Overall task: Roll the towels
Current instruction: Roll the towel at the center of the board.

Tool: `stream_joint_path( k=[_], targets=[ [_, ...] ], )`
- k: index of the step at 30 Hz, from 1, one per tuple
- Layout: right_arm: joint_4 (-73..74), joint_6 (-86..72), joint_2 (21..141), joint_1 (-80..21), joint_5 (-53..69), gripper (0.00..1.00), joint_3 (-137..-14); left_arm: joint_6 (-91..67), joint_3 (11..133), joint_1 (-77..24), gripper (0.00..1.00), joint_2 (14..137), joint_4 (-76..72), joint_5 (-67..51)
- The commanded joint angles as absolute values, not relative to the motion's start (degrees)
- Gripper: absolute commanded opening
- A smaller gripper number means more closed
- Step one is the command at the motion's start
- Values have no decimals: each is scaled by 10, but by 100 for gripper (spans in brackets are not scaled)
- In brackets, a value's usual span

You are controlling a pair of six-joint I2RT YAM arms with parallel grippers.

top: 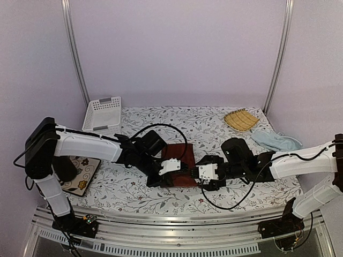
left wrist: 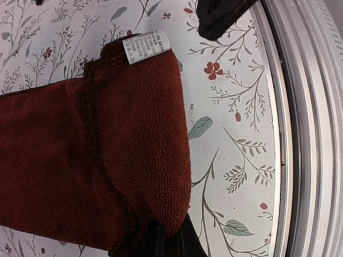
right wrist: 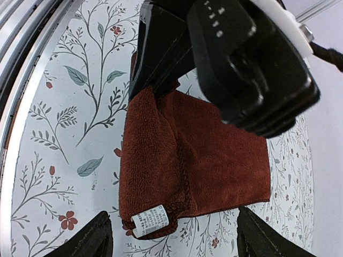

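Note:
The dark rust-red towel [top: 177, 158] lies mid-table with its near edge folded over into a thick roll [left wrist: 144, 139]; a white label [left wrist: 146, 46] sticks out at one end. My left gripper [left wrist: 167, 238] is shut on the roll's other end. The towel [right wrist: 209, 150] covers the middle of the right wrist view, with the label [right wrist: 150, 220] near the bottom. My right gripper [right wrist: 174, 243] is open, and its dark fingertips [right wrist: 86, 242] stand either side of the label end without touching the cloth. The pale light blue towel [top: 276, 141] lies crumpled at the far right.
A yellow woven mat [top: 240, 119] sits at the back right and a white basket [top: 102, 113] at the back left. A patterned tile [top: 80, 174] lies by the left arm's base. The table's metal rail [left wrist: 305, 134] runs close to the roll.

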State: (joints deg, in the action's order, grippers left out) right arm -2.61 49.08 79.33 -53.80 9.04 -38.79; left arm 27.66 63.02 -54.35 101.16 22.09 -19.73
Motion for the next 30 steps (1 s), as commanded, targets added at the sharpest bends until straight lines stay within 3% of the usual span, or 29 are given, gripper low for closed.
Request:
stream_joint_path(
  k=[1,30],
  targets=[
    [-66,533,828,-566,53,80,-386,254,646,-538,0,1038,241,-222],
    [-94,497,938,-624,52,66,-395,229,647,-517,0,1093,245,-314]
  ],
)
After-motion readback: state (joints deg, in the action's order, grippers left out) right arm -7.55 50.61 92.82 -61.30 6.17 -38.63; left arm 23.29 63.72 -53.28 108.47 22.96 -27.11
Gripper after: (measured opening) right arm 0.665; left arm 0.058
